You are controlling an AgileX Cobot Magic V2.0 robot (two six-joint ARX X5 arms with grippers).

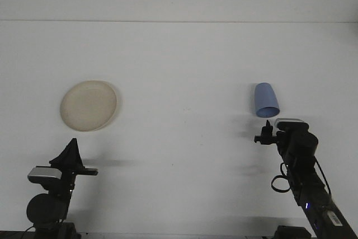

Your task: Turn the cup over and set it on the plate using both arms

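A blue cup (266, 100) lies on its side at the right of the white table, its mouth turned toward me. A cream plate (89, 104) rests flat at the left. My right gripper (266, 132) hovers just in front of the cup's mouth, a short gap below it, open and holding nothing. My left gripper (71, 150) stands low at the front left, well short of the plate, shut and holding nothing.
The table's far edge (179, 22) meets a pale wall at the back. Between the plate and the cup there is only bare white tabletop (184, 110).
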